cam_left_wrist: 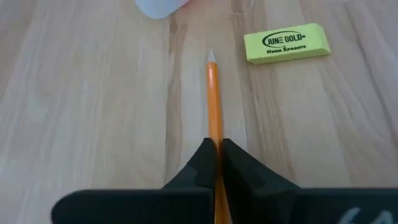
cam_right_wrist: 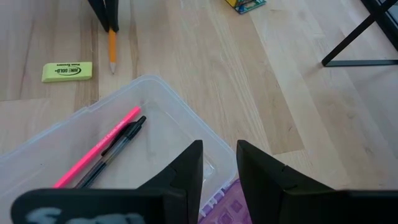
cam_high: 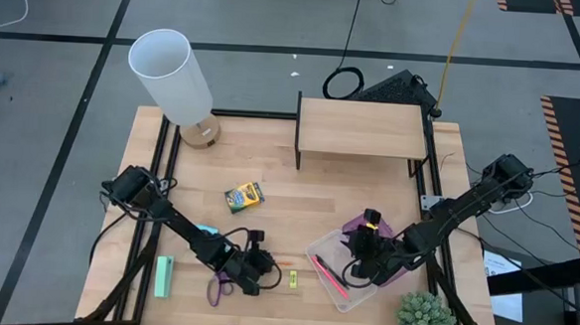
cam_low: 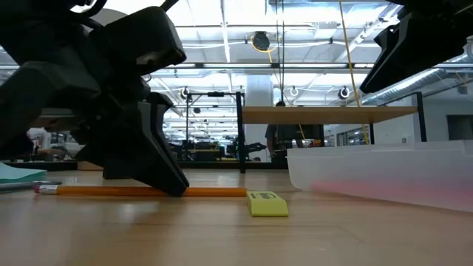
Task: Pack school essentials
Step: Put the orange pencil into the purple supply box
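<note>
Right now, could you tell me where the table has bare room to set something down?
The widest bare patch lies between the crayon box, the shelf and the clear bin. The front edge is crowded: left gripper shut on the orange pencil, with the eraser, scissors and note pad alongside.

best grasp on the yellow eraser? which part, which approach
Take the yellow eraser across its two long sides, coming straight down from above. It lies flat on the table, a low block, so only the narrow width fits a claw. Its sides look clear: the orange pencil, held in the left claw, lies beside it, and the clear bin sits apart.
</note>
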Controlling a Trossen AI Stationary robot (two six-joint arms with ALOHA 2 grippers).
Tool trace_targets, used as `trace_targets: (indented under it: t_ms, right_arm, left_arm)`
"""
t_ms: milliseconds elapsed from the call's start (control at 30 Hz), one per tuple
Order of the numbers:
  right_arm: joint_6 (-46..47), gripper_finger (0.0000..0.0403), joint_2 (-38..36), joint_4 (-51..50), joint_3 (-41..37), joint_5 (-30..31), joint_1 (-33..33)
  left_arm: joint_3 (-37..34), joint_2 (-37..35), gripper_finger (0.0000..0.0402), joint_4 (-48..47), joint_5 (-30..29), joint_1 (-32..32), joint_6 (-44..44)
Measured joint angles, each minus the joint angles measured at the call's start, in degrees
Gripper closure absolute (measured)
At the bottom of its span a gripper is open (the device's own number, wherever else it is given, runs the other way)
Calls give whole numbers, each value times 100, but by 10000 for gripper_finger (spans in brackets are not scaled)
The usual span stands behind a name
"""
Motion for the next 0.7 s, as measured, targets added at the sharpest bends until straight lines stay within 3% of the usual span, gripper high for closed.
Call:
trace_targets:
  t_ms: [267,533,700]
  right_arm:
    - [0,310,0,0,0,0,0]
    - [0,310,0,0,0,-2,0]
    - [0,310,0,0,0,-2,0]
  left_arm:
    - [-7,2,342,-50,198,10,-574]
    - [-13,7,266,-168,195,-4,-1214]
    - [-13,7,273,-168,206,-12,-1172]
